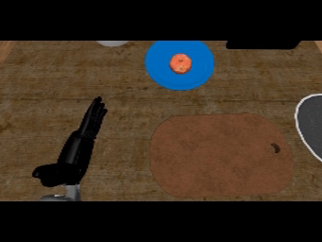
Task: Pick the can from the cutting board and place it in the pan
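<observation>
Left hand is seen left of the cutting board, fingers straight, nothing held. Right hand just shows at the right edge, over the pan. A sliver of the red can is seen at the pan at the board's right; it has been brought there from the board. Beyond: blue plate with an orange fruit.

Pan is cut by the right edge, a grey obj and a black obj by the top, my left forearm at bottom.
</observation>
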You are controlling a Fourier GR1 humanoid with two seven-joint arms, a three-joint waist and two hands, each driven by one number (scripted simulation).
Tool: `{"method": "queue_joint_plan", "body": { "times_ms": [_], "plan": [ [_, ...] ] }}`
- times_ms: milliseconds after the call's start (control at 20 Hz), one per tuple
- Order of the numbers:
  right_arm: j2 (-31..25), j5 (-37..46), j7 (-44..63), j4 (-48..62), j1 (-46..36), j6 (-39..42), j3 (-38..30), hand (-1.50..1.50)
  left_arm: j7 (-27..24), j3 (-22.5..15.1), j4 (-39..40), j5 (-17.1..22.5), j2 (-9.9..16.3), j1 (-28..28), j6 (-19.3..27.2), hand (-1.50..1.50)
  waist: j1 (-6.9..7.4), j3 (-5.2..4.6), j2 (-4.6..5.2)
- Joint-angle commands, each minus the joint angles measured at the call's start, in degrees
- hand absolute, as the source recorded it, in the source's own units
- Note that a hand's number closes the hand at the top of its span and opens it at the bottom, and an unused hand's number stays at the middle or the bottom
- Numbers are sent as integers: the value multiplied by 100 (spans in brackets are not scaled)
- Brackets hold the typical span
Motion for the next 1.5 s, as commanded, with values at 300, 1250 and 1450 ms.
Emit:
{"method": "queue_joint_plan", "body": {
  "times_ms": [300, 1250, 1450],
  "plan": [
    [-1046, -1068, -2456, 3791, -1690, -286, -963, 150, -318, -31, 225, 103, 7, 181, -212, 0, 108, 7, 34],
    [-1366, -2020, -3315, 5624, -2603, 2006, -1522, -150, 42, 156, 133, 211, 81, -135, -139, 0, 72, 9, 29],
    [-1551, -2485, -3462, 5774, -2511, 2542, -1857, -150, -106, 225, 401, 117, 77, -380, -102, 0, -7, 0, 14]
  ]
}}
